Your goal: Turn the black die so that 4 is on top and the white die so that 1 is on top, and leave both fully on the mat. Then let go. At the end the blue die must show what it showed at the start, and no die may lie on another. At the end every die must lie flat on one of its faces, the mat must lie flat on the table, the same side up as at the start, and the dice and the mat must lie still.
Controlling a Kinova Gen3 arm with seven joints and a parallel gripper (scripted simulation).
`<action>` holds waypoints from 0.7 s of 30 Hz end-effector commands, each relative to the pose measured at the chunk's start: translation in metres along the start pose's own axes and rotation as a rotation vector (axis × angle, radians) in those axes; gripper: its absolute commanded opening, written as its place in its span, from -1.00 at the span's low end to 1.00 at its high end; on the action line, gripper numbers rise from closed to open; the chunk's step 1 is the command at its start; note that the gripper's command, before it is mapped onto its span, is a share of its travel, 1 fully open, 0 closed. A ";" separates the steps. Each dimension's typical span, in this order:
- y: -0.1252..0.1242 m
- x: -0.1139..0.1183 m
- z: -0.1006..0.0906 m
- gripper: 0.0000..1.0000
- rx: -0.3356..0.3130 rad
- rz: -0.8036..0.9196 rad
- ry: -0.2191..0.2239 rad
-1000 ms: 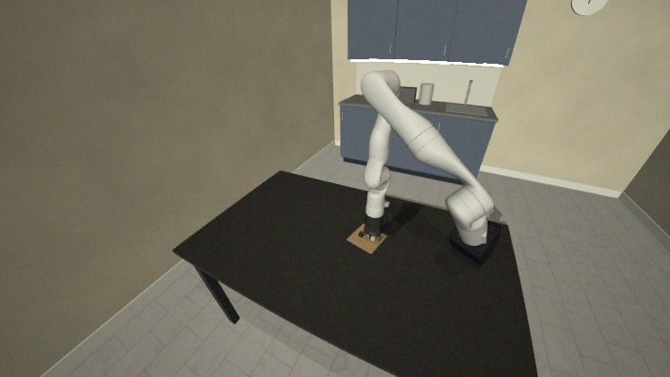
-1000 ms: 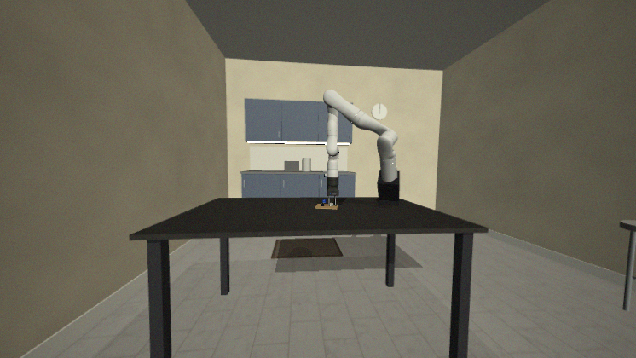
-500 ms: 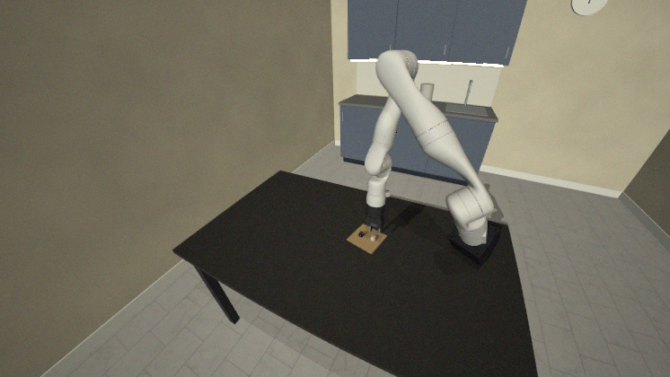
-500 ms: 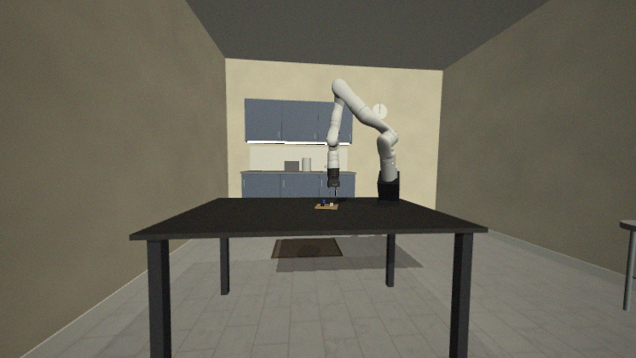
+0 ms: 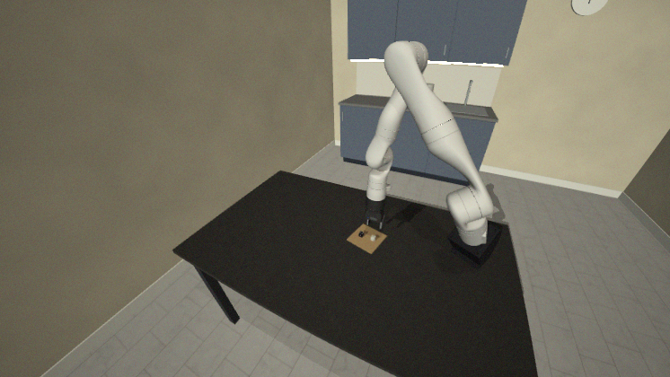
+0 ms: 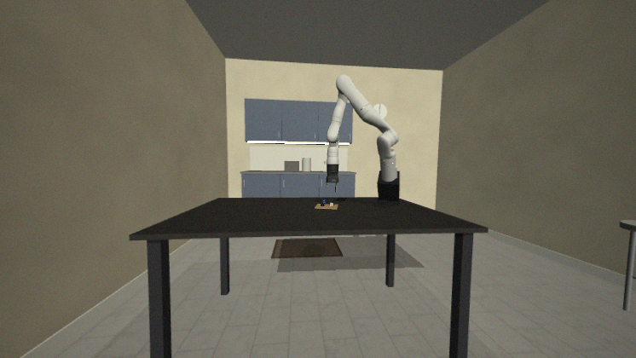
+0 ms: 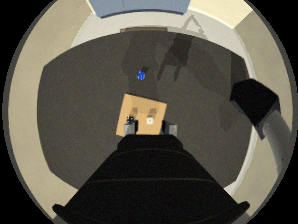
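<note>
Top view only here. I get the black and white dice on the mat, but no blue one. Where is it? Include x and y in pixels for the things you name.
Observer: Wrist view has the blue die (image 6: 324, 201) (image 7: 141, 75) on the table (image 5: 421, 281) (image 6: 267, 220) (image 7: 75, 125), off the mat (image 5: 366, 246) (image 6: 326, 207) (image 7: 156, 110).

Operator: Fingers look right at the mat's edge to me. Are they down on the table?

Observer: No. Exterior view shows a plain gap below the fingers (image 5: 381, 224) (image 6: 335, 188); they hang above the tabletop.

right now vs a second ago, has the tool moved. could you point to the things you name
Yes, the tool (image 5: 374, 225) (image 6: 332, 188) (image 7: 150, 124) has risen: in the exterior view it was down at the mat (image 5: 366, 245) (image 6: 326, 207) (image 7: 141, 107); now it hangs well above.
</note>
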State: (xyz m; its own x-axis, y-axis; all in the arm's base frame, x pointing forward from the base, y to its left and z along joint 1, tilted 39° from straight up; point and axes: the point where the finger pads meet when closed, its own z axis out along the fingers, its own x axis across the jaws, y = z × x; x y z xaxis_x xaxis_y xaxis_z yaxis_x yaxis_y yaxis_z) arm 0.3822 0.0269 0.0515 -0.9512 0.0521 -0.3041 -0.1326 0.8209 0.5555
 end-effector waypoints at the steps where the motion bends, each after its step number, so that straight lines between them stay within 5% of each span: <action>1: -0.001 -0.001 -0.001 1.00 0.002 0.001 -0.002; 21: -0.001 -0.001 -0.004 1.00 0.002 0.001 -0.002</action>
State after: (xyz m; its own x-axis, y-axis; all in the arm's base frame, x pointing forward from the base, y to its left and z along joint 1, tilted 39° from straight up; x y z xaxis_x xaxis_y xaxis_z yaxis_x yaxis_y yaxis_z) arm 0.3813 0.0261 0.0530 -0.9515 0.0514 -0.3033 -0.1329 0.8205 0.5560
